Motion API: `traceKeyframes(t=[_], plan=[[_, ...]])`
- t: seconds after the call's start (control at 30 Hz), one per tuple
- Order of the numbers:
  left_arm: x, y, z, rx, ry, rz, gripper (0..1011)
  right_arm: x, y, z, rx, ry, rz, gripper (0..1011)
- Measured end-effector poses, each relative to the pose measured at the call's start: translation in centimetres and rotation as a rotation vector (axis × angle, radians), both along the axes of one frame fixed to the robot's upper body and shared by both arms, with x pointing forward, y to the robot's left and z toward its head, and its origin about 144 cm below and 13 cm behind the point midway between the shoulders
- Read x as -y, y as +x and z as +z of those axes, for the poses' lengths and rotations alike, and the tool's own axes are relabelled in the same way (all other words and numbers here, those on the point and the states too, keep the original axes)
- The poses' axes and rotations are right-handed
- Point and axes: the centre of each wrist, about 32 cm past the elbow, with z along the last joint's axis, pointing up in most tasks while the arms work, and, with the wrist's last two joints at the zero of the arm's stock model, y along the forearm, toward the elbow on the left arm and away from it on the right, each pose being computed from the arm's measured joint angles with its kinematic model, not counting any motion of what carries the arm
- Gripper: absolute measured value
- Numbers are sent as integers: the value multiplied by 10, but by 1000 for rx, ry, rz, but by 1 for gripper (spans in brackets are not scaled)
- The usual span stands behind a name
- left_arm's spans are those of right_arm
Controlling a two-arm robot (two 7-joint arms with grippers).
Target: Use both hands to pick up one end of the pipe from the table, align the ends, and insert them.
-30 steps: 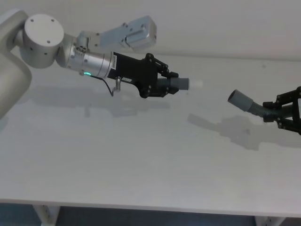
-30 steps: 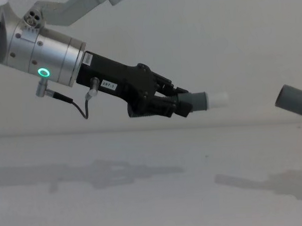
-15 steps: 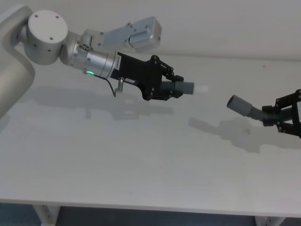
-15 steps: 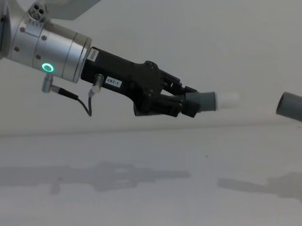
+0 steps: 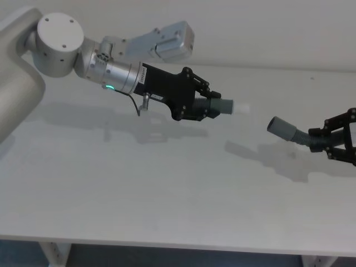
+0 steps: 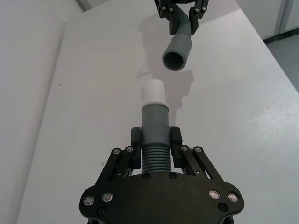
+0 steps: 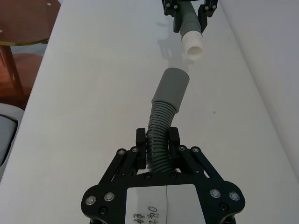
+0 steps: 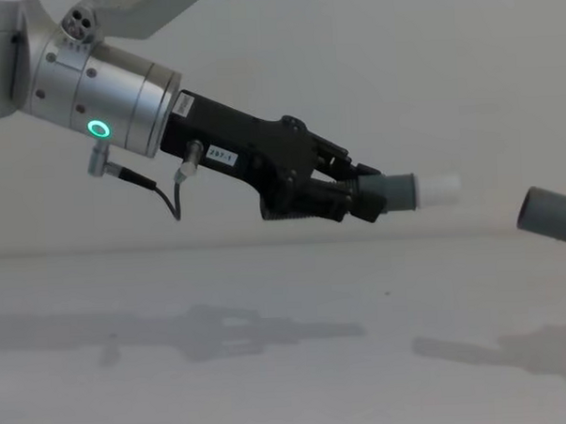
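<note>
Both pipe pieces hang in the air above the white table (image 5: 139, 189). My left gripper (image 5: 207, 105) (image 6: 155, 144) (image 8: 362, 194) is shut on the ribbed grey piece (image 5: 219, 105) (image 6: 154, 126) with a lighter collar and a whitish tip (image 8: 440, 188) (image 6: 153, 91). At the right, my right gripper (image 5: 328, 138) (image 7: 159, 144) is shut on the curved ribbed piece (image 5: 289, 131) (image 7: 164, 116), whose plain round mouth (image 6: 176, 59) (image 8: 549, 214) faces the tip. A short gap separates tip and mouth, with the mouth slightly lower.
The table's front edge (image 5: 167, 243) runs along the bottom of the head view, with frame legs below. A brown round stand (image 7: 23, 23) sits beyond the table's side in the right wrist view. Shadows of both arms lie on the tabletop.
My left gripper has carried its piece rightward toward the other. The right gripper has shifted slightly down, and the gap has narrowed.
</note>
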Motion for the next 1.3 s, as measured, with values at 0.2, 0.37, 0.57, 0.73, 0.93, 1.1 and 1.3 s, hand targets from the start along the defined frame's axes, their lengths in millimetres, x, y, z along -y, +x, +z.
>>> traceKeyframes(t=[0.2,0.37,0.57,0.73,0.93,1.1,1.3], plan=[[2,1,-2,-4,-5,-7,354,-2,-1,1,-1,-12,-4,274],[4,2,-2,-4,-9,-12,354,-3,-1,2,0,-16,-6,274],[7,4,-4,-5,-12,-18,354,-4,-2,2,1,-18,-8,274],[9,5,-4,-4,-14,-22,354,-4,-2,2,1,-19,-7,274],[11,5,-4,-4,-13,-27,354,-5,-2,2,4,-18,-7,274],[12,5,-4,-3,-11,-30,354,-6,-2,2,9,-18,-3,274],[14,4,-3,1,-9,-32,354,-6,-1,2,13,-18,-1,274]])
